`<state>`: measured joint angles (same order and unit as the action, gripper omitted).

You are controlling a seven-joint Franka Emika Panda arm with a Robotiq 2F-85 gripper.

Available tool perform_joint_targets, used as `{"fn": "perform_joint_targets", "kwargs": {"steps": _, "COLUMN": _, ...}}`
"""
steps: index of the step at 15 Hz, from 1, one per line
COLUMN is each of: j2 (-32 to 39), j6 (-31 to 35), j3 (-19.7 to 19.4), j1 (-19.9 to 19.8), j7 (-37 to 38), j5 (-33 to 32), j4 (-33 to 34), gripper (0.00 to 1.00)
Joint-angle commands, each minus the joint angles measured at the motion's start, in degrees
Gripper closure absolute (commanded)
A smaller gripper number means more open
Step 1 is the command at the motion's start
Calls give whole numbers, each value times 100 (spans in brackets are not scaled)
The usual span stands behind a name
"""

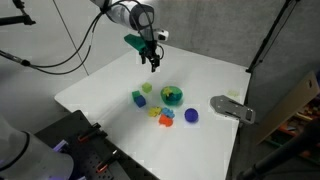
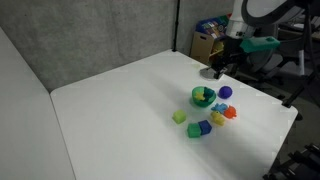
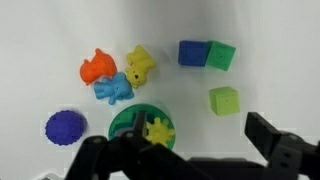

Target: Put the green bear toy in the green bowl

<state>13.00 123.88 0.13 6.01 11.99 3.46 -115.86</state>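
The green cube (image 3: 222, 56) is a small darker green lump on the white table, touching a blue cube (image 3: 192, 53). It also shows in an exterior view (image 2: 192, 131). The green bowl (image 3: 120, 118) stands on the table in both exterior views (image 1: 172, 101) (image 2: 197, 101) and holds a yellow toy (image 3: 158, 130). My gripper (image 3: 198, 142) is open and empty. It hangs well above the table (image 1: 153, 62) (image 2: 218, 68), beyond the bowl and apart from every toy. Its left finger hides part of the bowl in the wrist view.
A yellow-green block (image 3: 225, 100) lies alone near the green cube. Orange (image 3: 97, 67), yellow (image 3: 140, 62) and blue (image 3: 113, 88) toy figures cluster beside the bowl. A blue ball (image 3: 65, 127) sits by the bowl. A grey object (image 1: 232, 108) lies near the table edge.
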Motion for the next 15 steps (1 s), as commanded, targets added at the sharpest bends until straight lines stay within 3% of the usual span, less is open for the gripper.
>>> {"fn": "perform_joint_targets", "kwargs": {"steps": 1, "j2": -826, "j6": -468, "j3": 65, "j1": -121, "j7": -325, "j5": -101, "j4": -486, "gripper": 0}}
{"fn": "perform_joint_targets", "kwargs": {"steps": 7, "j2": -1591, "j6": -1298, "j3": 61, "j1": -194, "j7": -66, "j5": -608, "j4": -254, "gripper": 0}}
{"fn": "perform_joint_targets", "kwargs": {"steps": 10, "j2": -1810, "j6": -1706, "j3": 51, "j1": -265, "j7": -241, "j5": -427, "j4": 22, "gripper": 0}}
{"fn": "perform_joint_targets", "kwargs": {"steps": 15, "j2": -1875, "j6": -1728, "j3": 90, "j1": -285, "j7": -162, "j5": -478, "j4": 63, "gripper": 0}}
